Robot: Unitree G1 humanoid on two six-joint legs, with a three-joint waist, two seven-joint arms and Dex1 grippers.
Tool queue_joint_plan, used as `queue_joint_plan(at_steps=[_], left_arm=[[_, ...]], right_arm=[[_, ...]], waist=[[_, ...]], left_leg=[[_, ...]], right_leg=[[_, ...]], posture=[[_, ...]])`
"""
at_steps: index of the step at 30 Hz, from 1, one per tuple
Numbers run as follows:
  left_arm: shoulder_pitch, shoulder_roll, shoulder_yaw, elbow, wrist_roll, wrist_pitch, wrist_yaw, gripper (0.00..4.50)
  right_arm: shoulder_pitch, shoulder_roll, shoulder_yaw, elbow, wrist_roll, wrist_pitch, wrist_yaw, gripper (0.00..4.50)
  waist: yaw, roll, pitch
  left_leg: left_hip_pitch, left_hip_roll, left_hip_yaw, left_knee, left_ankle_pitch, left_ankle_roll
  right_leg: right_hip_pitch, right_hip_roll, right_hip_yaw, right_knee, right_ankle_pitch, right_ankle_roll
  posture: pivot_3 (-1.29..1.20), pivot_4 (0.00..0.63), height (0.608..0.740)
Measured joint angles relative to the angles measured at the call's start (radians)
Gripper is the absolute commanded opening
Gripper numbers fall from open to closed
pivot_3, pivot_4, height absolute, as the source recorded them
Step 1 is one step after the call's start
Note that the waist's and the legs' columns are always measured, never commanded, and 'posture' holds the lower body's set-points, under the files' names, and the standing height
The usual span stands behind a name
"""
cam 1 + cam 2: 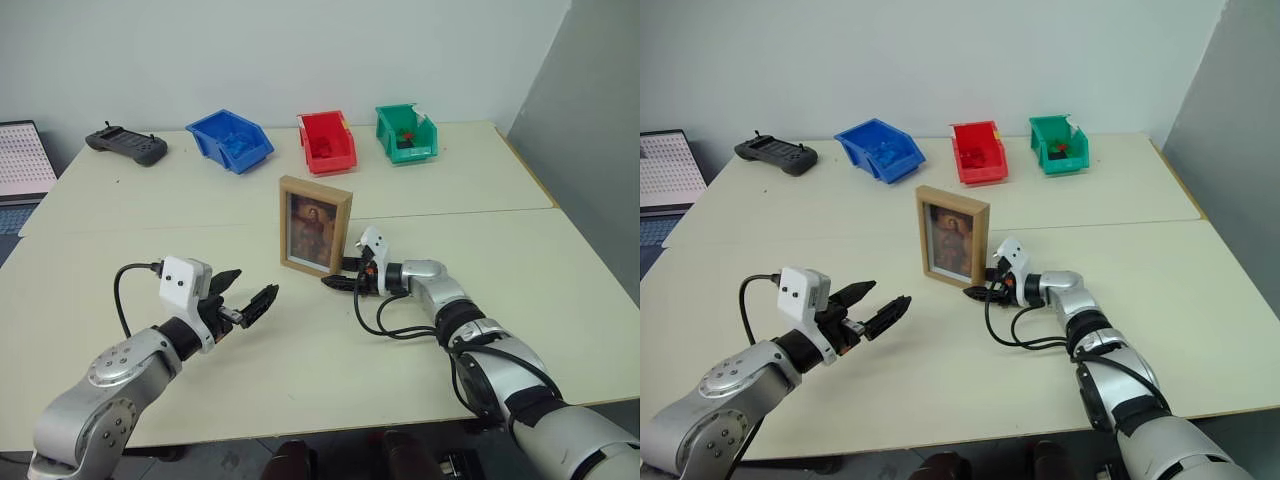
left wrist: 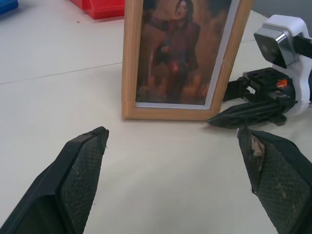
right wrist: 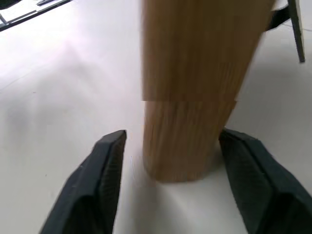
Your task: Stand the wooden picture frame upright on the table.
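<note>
The wooden picture frame (image 1: 315, 225) stands upright near the middle of the table (image 1: 520, 180), just in front of the seam line that crosses the pale tabletop, its warm-toned portrait turned toward the robot. The right gripper (image 1: 340, 273) lies low at the frame's lower right corner, pointing leftward along the table; in the right wrist view its two black fingers (image 3: 100, 180) stand apart on either side of the frame's narrow wooden edge, with a gap visible on each side, so the jaws bracket the corner without pressing it, though whether the far finger grazes the wood cannot be told from that blurred close view. The left gripper (image 1: 243, 300) hovers above the table to the left of and nearer than the frame, well apart from it, its fingers (image 2: 80, 170) spread wide and aimed at the portrait; the left wrist view shows the frame's base resting flat on the table and the right gripper beside it. Along the far edge of the table sit a blue bin (image 1: 231, 139), a red bin (image 1: 327, 141) and a green bin (image 1: 406, 133) in a row, with a dark handheld controller (image 1: 126, 145) to their left.
</note>
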Motion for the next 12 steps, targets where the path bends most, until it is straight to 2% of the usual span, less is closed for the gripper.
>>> queue_joint_plan(at_steps=[3, 7, 9, 12], left_arm=[[-0.024, 0.024, 0.008, 0.034, -0.003, 0.018, -0.034, 4.50], [-0.087, 0.135, 0.062, 0.119, -0.023, 0.073, -0.131, 4.50], [-0.119, 0.207, 0.088, 0.190, -0.027, 0.097, -0.199, 4.50], [-0.195, 0.293, 0.110, 0.291, -0.032, 0.125, -0.303, 4.50]], right_arm=[[0.045, -0.055, 0.005, -0.085, -0.003, 0.026, 0.014, 4.46], [0.196, -0.238, 0.028, -0.419, -0.030, 0.183, 0.046, 4.49], [0.264, -0.338, 0.022, -0.648, 0.016, 0.364, 0.089, 4.49], [0.272, -0.433, -0.028, -0.954, 0.141, 0.629, 0.121, 4.49]], waist=[[0.000, 0.000, 0.000], [0.006, 0.000, 0.000], [0.004, 0.002, 0.001], [-0.009, 0.002, 0.002]], left_leg=[[0.000, 0.000, 0.000, 0.000, 0.000, 0.000], [-0.001, 0.000, -0.001, 0.000, -0.001, 0.002], [-0.002, 0.000, -0.001, 0.000, -0.002, 0.004], [-0.001, 0.002, -0.002, -0.001, -0.002, 0.004]], right_leg=[[0.000, 0.000, 0.000, 0.000, 0.000, 0.000], [0.000, 0.000, -0.002, 0.000, 0.000, 0.000], [0.000, 0.000, -0.002, 0.000, 0.000, 0.000], [-0.001, 0.002, -0.002, 0.000, 0.000, 0.000]], posture=[[0.00, 0.150, 0.740], [0.00, 0.150, 0.740], [0.00, 0.150, 0.740], [0.00, 0.150, 0.740]])
